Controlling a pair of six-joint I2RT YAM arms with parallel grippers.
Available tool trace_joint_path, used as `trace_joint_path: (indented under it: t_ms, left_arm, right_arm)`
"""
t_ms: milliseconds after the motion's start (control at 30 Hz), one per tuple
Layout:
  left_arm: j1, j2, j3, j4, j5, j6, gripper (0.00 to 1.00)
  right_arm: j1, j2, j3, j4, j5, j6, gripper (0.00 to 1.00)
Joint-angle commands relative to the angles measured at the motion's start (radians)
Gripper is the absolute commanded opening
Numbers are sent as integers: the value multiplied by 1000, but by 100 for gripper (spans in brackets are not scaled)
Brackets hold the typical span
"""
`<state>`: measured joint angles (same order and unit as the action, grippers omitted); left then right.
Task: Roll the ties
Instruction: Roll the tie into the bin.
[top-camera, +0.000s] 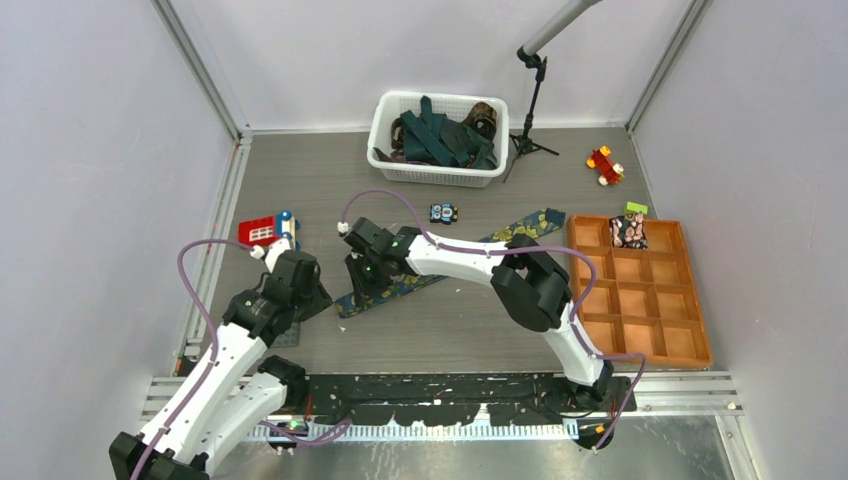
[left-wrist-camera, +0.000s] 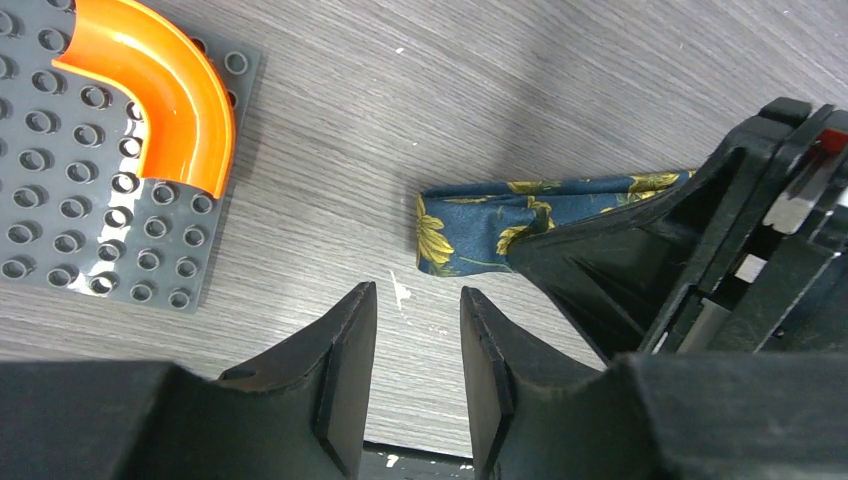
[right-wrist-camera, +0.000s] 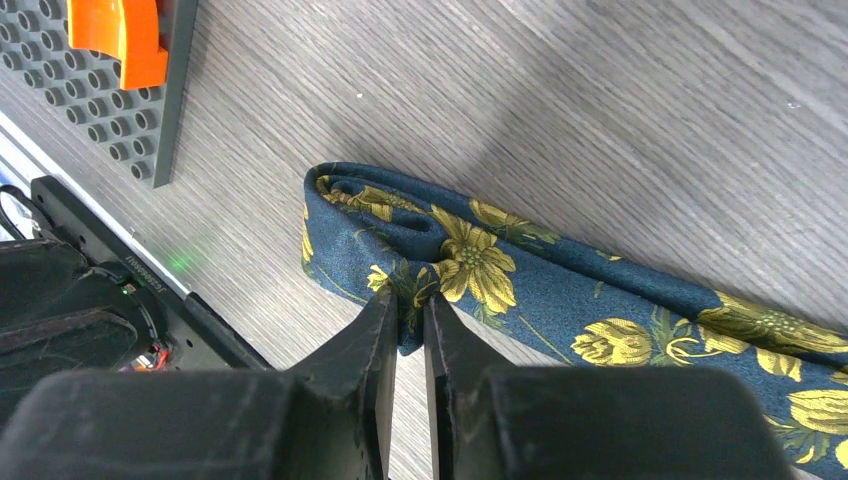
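R gripper is clamping the doubled-over end of the navy floral tie. Right wrist cam is showing the jaws nearly closed w/ fabric bunched between them and a small fold sitting just past the tips. Top cam isn't resolving that pinch. It's only showing the tie lying flat on a diagonal mid-table, near-left end under the R arm, far end reaching toward the orange tray. L gripper is hovering released: left wrist cam is showing its jaws parted over bare tabletop w/ nothing between, the tie end just ahead and R fingers on it from the side. Both wrist cams are picking up a grey stud plate w/ an orange curved piece on it; top cam is barely showing it behind the L arm. Only top cam is giving the rest: white basket of spare ties at the back, brown-patterned tie bundle in a back-row tray cell, small toy car. Table is grey wood-grain; pale walls w/ alu framing are closing in three sides.
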<state>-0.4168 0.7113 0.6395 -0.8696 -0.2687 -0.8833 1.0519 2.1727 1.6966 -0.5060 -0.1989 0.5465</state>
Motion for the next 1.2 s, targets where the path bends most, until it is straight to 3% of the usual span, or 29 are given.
trace_joint_path:
  t_ms: [0, 233, 500, 1167]
  left_arm:
    - [1, -2, -18, 25, 5, 3, 38]
    - [1, 8, -63, 104, 50, 1, 39]
    - [11, 45, -142, 256, 134, 4, 51]
    - [164, 115, -316, 568, 334, -13, 50]
  right_arm:
    - [-3, -9, 22, -7, 34, -30, 19]
    - [-17, 1, 3, 6, 35, -47, 17]
    - [-27, 21, -50, 55, 16, -44, 16]
    - [-45, 48, -114, 110, -16, -34, 16]
